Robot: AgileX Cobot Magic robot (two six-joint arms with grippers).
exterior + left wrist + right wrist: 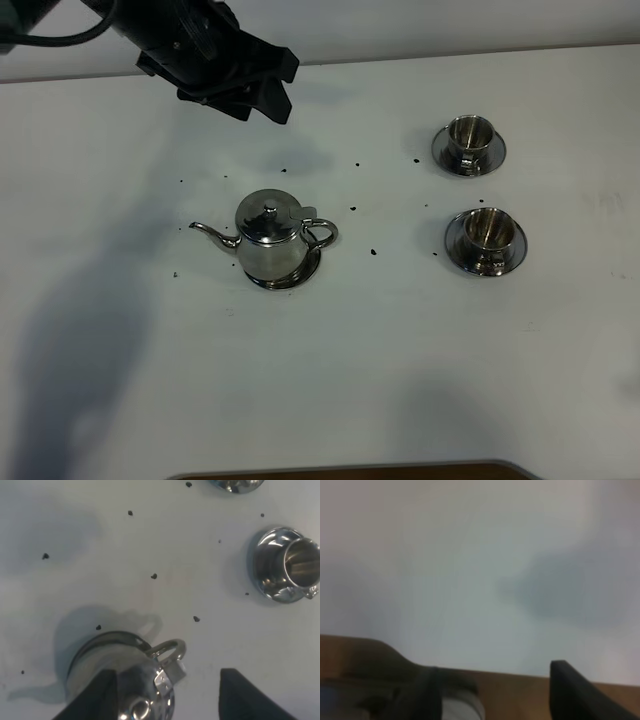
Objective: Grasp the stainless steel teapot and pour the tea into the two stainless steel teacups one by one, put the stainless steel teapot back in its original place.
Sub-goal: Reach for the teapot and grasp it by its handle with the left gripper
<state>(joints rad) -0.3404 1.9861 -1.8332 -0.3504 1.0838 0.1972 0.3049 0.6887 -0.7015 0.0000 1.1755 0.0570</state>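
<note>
- Right gripper (490, 680) is idling over the near edge of the table (400, 400), fingers apart, holding nothing.
- Stainless steel teapot (268, 245) is sitting upright on its round saucer (292, 281), with the loop handle (322, 232) facing the cups.
- Nearer teacup (486, 230) and farther teacup (468, 133) are standing well apart from the pot.
- Left gripper (275, 88) is hovering beyond the teapot, jaws wide and empty.
- Judgement: the approach to the grasp is under way. The next move calls for descending onto the handle and closing.

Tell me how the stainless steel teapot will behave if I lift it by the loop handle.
Probably rigid but slippery: the stainless steel teapot is polished all over. Its thin loop handle sits to one side, so it may swing spout-down. The saucer beneath might shift.
</note>
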